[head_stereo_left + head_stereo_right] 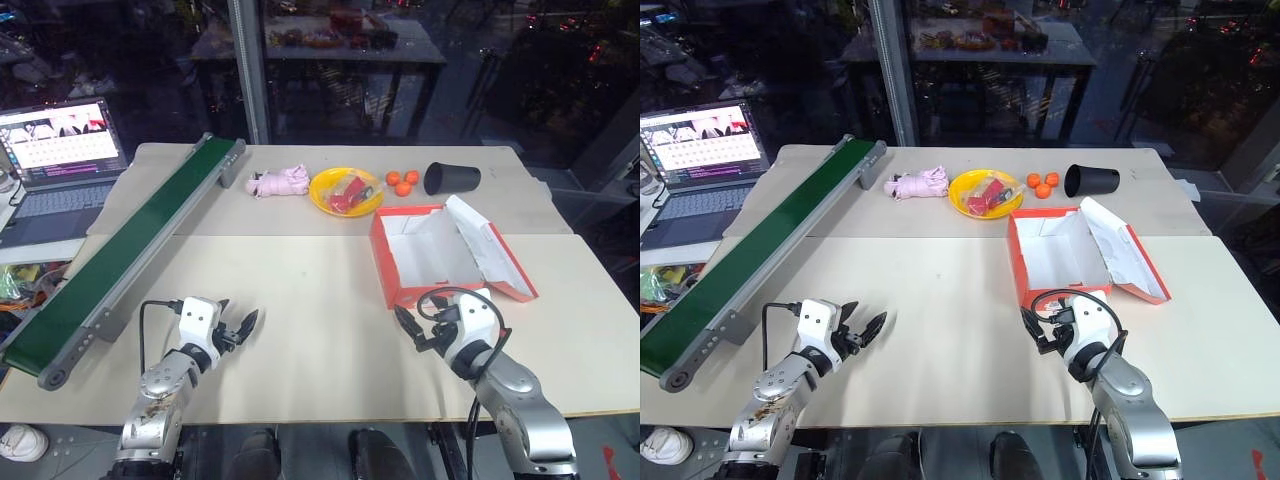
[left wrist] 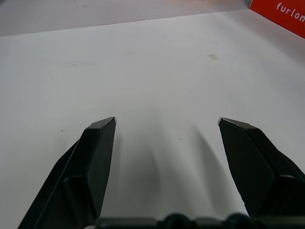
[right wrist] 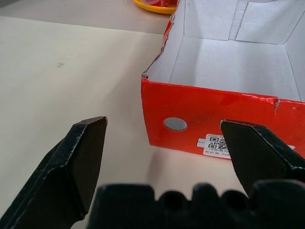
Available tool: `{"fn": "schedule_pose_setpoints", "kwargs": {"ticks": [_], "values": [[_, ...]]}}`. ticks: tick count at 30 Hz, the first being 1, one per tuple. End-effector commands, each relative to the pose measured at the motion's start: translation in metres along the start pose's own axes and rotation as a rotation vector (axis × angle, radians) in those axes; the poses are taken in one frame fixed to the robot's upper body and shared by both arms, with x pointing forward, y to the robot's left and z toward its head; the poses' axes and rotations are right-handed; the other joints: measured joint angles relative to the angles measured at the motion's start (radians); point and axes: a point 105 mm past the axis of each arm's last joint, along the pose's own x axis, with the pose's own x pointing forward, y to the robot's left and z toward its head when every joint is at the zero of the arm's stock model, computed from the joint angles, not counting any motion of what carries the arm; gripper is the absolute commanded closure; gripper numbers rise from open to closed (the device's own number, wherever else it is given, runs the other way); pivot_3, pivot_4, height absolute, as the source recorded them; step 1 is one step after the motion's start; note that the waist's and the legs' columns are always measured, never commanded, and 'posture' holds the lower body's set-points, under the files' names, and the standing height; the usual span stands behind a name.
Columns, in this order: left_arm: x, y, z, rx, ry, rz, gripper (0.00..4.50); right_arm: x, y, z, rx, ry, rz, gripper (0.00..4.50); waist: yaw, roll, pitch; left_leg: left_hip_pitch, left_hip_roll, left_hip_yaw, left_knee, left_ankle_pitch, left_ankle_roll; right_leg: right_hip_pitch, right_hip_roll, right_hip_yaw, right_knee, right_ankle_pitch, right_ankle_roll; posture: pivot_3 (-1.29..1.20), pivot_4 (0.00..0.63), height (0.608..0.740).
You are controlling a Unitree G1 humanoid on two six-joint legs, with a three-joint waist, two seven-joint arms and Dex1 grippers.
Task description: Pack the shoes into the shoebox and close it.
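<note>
Your left gripper (image 1: 243, 325) hangs low over the bare cream tabletop (image 1: 300, 330), its two black wedge-shaped fingers spread wide with nothing between them. Your right gripper (image 1: 408, 325) is likewise spread wide and empty, just above the table, its matte black fingers (image 3: 78, 162) blunt-tipped and slightly scuffed along the edges.

Directly ahead of your right gripper, close but apart from it, stands the shoebox (image 1: 432, 262): red-orange cardboard, smooth white inside, nothing in it. Its near short wall faces your right fingers, with a small round hole (image 3: 175, 124) and a white printed label (image 3: 213, 145); the top edge of that wall is ragged at one corner. The box's long axis runs away from your right hand, tilted a little. Its lid (image 1: 492, 248) is swung open on the side away from your left hand, white underside up.

Off to the outside of your left gripper, a long green conveyor belt (image 1: 130, 250) in a grey metal frame runs diagonally away from you.

Beyond the box sit a glossy yellow bowl (image 1: 345, 191) holding red packets, a soft pink bundle (image 1: 280, 181), three small orange round things (image 1: 402, 181), and a black cup (image 1: 451, 178) lying on its side. Far past your left hand, an open laptop (image 1: 60, 150) glows.
</note>
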Motion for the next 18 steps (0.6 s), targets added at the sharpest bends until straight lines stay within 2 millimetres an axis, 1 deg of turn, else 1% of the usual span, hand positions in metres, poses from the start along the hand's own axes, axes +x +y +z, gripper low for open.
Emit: {"fn": "schedule_pose_setpoints", "kwargs": {"ticks": [1,4,6,9,11,12,14,15,18], "values": [[0.005,-0.004,0.017,-0.015,-0.051,-0.033,0.85,-0.001,-0.003,0.012,-0.033,-0.057,-0.011,0.03,0.000,0.000,0.000,0.000,0.000,0.000,0.000,0.000,0.000,0.000,0.000,0.000,0.000,0.000,0.000,0.00,0.150,0.740],[0.012,0.001,0.032,-0.004,-0.086,-0.058,0.85,-0.007,-0.006,0.019,-0.037,-0.061,-0.002,0.03,0.005,0.000,0.000,0.000,0.000,0.000,0.000,0.000,0.000,0.000,0.000,0.000,0.000,0.000,0.000,0.00,0.150,0.740],[0.018,0.003,0.045,-0.012,-0.114,-0.062,0.85,-0.007,-0.006,0.030,-0.032,-0.079,0.016,0.03,0.008,0.000,0.000,-0.001,0.000,0.000,0.001,0.000,0.000,0.000,0.000,0.000,0.000,0.000,0.000,0.00,0.150,0.740],[0.030,0.013,0.079,0.004,-0.187,-0.013,0.85,-0.003,0.005,0.062,-0.037,-0.135,0.104,0.03,0.007,0.000,0.000,-0.001,0.000,0.000,0.002,0.000,0.000,0.000,0.000,0.000,0.000,0.001,0.001,0.00,0.150,0.740],[0.035,0.019,0.096,-0.004,-0.231,0.019,0.85,0.001,0.012,0.080,-0.048,-0.166,0.154,0.03,0.003,0.000,0.000,-0.001,0.000,0.000,0.003,0.003,0.004,0.000,0.001,0.000,0.001,0.001,0.002,0.00,0.150,0.740],[0.037,0.020,0.100,-0.008,-0.242,0.027,0.85,0.002,0.013,0.086,-0.054,-0.171,0.168,0.03,0.002,0.000,0.000,-0.001,0.000,-0.001,0.003,0.005,0.008,0.000,0.001,0.000,0.001,0.002,0.002,0.00,0.150,0.740],[0.039,0.020,0.114,0.004,-0.273,0.032,0.85,0.006,0.018,0.100,-0.074,-0.184,0.206,0.03,0.001,-0.001,0.000,-0.001,0.000,-0.001,0.002,0.005,0.008,0.001,0.001,0.000,0.000,0.003,0.005,0.00,0.150,0.740],[0.040,0.019,0.118,0.002,-0.283,0.032,0.85,0.008,0.019,0.104,-0.076,-0.191,0.219,0.03,0.002,-0.001,0.000,-0.001,0.000,-0.002,0.002,0.005,0.008,0.001,0.002,0.000,0.000,0.005,0.009,0.00,0.150,0.740],[0.038,0.020,0.129,0.000,-0.307,0.044,0.85,0.016,0.024,0.122,-0.102,-0.216,0.249,0.03,0.003,-0.001,0.000,-0.004,-0.001,-0.002,0.001,0.005,0.008,0.000,0.002,0.000,0.000,0.004,0.009,0.00,0.150,0.740]]}}
